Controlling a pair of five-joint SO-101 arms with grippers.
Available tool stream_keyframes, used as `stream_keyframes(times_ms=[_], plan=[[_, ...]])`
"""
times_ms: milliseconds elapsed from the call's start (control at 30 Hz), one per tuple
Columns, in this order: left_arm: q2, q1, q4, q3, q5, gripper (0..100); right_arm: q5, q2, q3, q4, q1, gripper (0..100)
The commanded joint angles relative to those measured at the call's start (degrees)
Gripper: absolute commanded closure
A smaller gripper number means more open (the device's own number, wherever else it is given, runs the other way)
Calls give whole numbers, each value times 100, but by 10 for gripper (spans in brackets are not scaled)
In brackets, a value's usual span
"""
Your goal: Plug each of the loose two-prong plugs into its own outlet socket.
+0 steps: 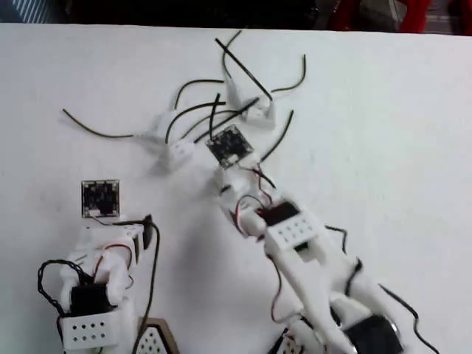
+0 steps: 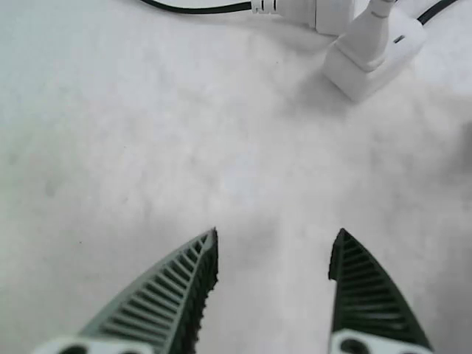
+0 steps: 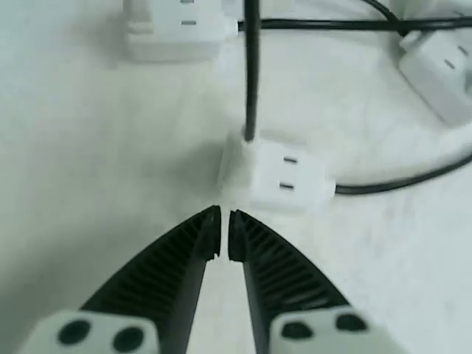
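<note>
Several white plug and socket blocks on black cords lie in a cluster at the table's far middle, among them one block [image 1: 179, 153] and another [image 1: 258, 112]. In the right wrist view a white socket block [image 3: 284, 175] with two slots on top lies just beyond my right gripper [image 3: 221, 230], which is shut with nothing in it. Two more socket blocks [image 3: 173, 22] [image 3: 442, 66] sit farther off. My left gripper [image 2: 274, 254] is open over bare table, well short of a white plug and block [image 2: 369, 55]. The right arm [image 1: 295, 236] extends to the cluster; the left arm [image 1: 96, 295] stays near the front left.
Loose black cords [image 1: 96, 129] fan out from the cluster to the left, far and right. The white table [image 1: 383, 133] is bare to the right and the far left. A dark strip runs along the table's far edge [image 1: 221, 15].
</note>
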Motion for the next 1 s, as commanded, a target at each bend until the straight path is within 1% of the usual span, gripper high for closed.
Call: stream_keyframes(times_ms=[0,100,167,233,367,467,600,833,967], plan=[[22,-48,9,-9,0,755,114,1490,-1222,-620,-66,980],[22,-48,9,-9,0,755,132,2492,-2374,-655,22,980],[22,-48,9,-9,0,755,141,2747,-2787,-602,57,980],[22,-48,9,-9,0,755,141,2677,-2892,-470,66,980],[22,-48,9,-9,0,755,114,2070,-2769,-92,127,981],[22,-48,9,-9,0,755,114,1358,-2356,286,207,981],[22,-48,9,-9,0,755,123,286,-1363,611,224,981],[22,-48,9,-9,0,755,149,-1429,475,549,233,978],[22,-48,9,-9,0,755,114,-2193,1222,31,330,978]])
